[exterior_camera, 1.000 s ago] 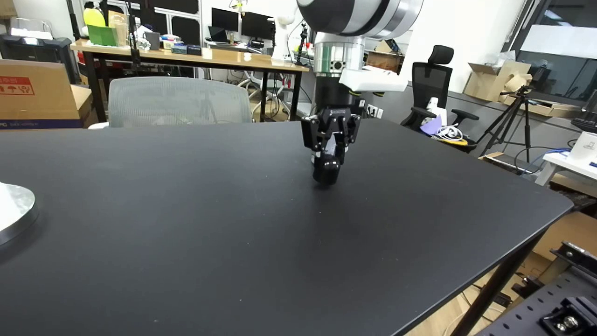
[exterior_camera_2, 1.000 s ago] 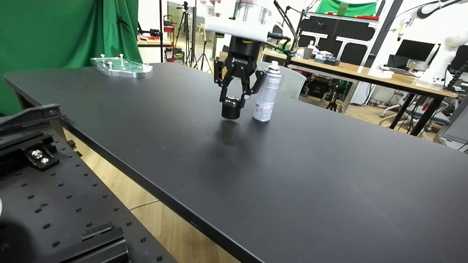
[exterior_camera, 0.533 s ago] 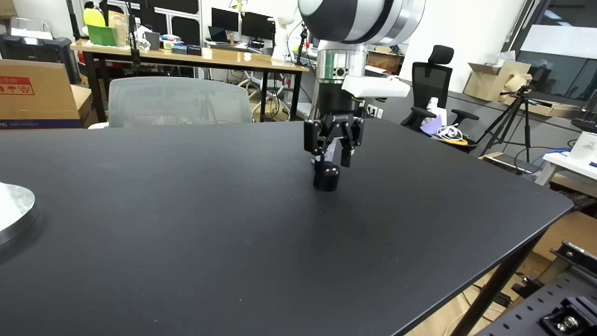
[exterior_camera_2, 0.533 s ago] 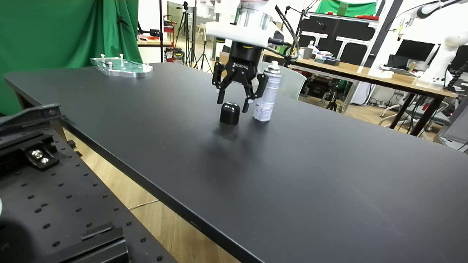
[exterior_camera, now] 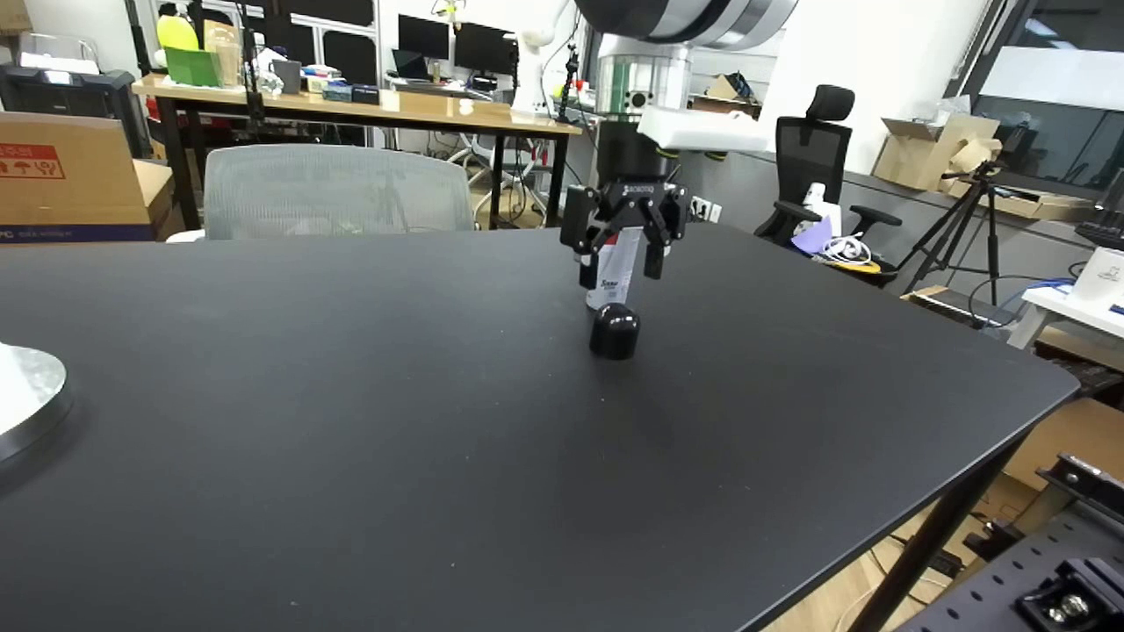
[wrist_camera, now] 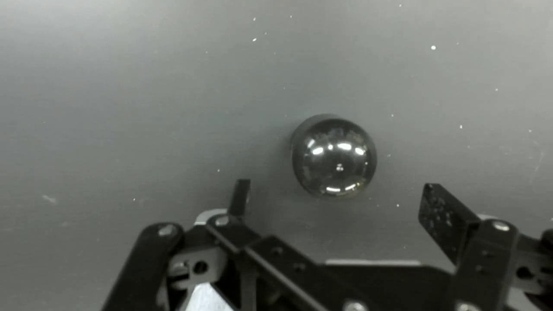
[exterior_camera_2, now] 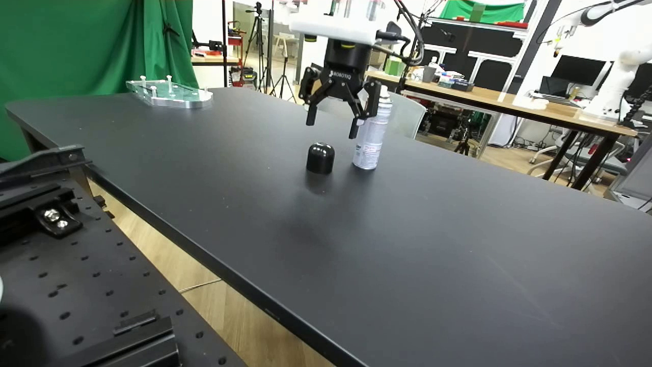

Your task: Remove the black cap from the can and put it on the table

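Note:
Dome up, the black cap [exterior_camera: 614,332] [exterior_camera_2: 320,158] rests on the black table [exterior_camera: 395,439] [exterior_camera_2: 433,244], with nothing gripping it. The can [exterior_camera: 612,272] [exterior_camera_2: 372,140] stands upright and uncapped close by, its spray nozzle bare in an exterior view. My gripper [exterior_camera: 620,277] [exterior_camera_2: 331,129] hovers above the cap, its jaws spread wide and empty. In the wrist view the shiny cap [wrist_camera: 334,157] lies below and ahead of the gripper [wrist_camera: 338,183], apart from both fingers. One finger partly covers the can in an exterior view.
A clear plate with pegs [exterior_camera_2: 170,97] sits at the table's far corner. A round white object with a metal rim [exterior_camera: 35,404] is at one side. A mesh chair [exterior_camera: 342,189] stands behind the table; a perforated metal plate [exterior_camera_2: 76,285] lies alongside.
A second ago the gripper held the cap just above the table. It came down, the fingers spread and let go, and the gripper has since risen, leaving the cap standing there.

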